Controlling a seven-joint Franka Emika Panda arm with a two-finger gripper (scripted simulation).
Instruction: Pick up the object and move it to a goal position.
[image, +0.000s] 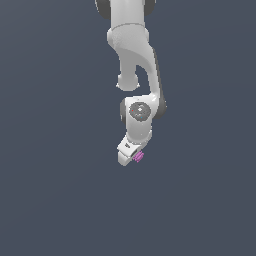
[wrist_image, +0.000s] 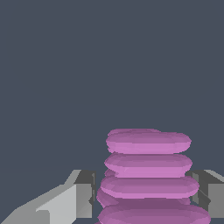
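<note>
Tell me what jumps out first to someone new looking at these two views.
In the exterior view, the white arm hangs down the middle of a plain dark grey background, with a speck of magenta at its tip. That is the pink ridged object, sitting at the hand. In the wrist view the object looms large, its stacked ridges rising between the two grey fingers.

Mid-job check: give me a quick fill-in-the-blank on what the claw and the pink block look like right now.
1. The ridged block is coloured ____.
2. In the wrist view the block sits ____ the claw's two fingers.
3. In the exterior view the block shows at the ____ end of the white arm.
4. The backdrop behind the arm is a plain dark ____.

Missing words: pink; between; lower; grey
</note>
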